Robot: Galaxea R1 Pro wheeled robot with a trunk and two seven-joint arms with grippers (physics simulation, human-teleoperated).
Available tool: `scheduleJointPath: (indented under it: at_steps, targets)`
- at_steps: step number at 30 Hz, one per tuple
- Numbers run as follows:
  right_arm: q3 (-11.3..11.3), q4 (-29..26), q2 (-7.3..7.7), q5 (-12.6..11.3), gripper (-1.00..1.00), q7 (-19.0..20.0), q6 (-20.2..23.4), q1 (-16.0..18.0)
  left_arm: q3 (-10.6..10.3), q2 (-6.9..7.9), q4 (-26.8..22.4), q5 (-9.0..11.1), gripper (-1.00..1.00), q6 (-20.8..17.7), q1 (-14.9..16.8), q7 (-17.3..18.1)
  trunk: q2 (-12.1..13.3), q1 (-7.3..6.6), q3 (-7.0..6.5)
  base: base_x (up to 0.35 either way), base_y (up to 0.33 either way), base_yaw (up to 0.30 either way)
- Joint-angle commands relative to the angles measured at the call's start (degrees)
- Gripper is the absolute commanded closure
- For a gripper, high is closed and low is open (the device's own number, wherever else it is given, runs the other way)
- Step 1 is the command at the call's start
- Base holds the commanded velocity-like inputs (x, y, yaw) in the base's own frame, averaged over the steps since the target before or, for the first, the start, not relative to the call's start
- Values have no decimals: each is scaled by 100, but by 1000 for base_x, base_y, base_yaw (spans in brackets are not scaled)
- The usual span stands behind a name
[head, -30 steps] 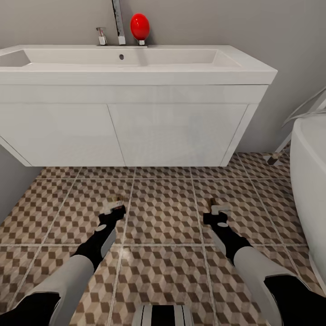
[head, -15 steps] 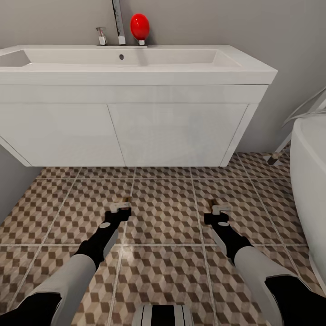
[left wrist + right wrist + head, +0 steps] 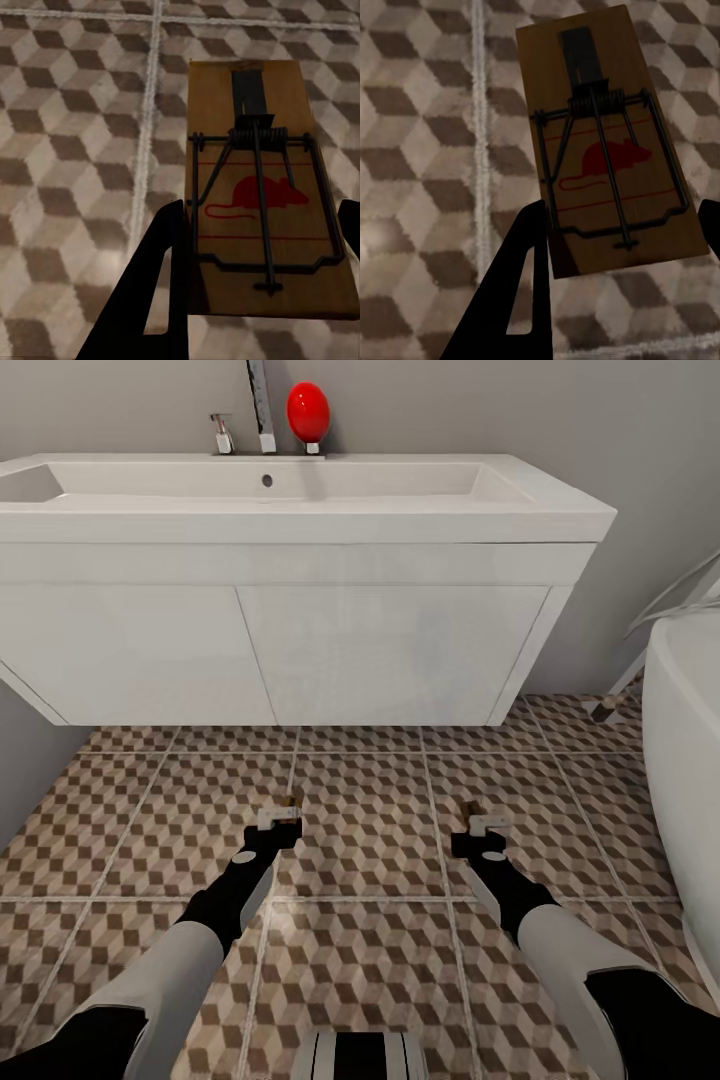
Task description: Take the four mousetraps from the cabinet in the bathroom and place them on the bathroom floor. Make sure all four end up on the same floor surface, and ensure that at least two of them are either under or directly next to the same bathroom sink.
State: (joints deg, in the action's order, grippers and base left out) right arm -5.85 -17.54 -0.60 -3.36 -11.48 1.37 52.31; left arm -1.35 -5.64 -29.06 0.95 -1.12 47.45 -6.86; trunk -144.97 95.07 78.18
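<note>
Both grippers holding mousetraps low over the bathroom floor (image 3: 360, 830), in front of the sink (image 3: 300, 490).

Head view: left gripper (image 3: 281, 818) and right gripper (image 3: 486, 823) are hovering above the tiles.
Left wrist: fingers (image 3: 161, 277) are pinching a mousetrap (image 3: 259, 187).
Right wrist: fingers (image 3: 525, 270) are clamping another mousetrap (image 3: 604, 142), tilted.
</note>
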Motion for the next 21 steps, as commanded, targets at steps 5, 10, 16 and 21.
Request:
scheduleJointPath:
  at_steps: [5,10,16,21]
  targets:
    - [-52,-4,0,-33,100,-39,16,1,-14,-4,16,12,100,-11,1,-41,-8,11,115,0,0,0]
    - [-54,-4,0,-33,100,-39,13,-1,-15,0,2,17,100,-2,1,-16,-15,24,226,0,0,0]
    - [-56,-4,12,-33,100,-39,4,2,-15,5,-2,19,100,2,1,-16,-23,40,359,0,0,0]
    - [-56,-4,16,-33,100,-39,-10,2,-15,11,-3,27,100,6,1,-24,-30,53,470,0,0,0]
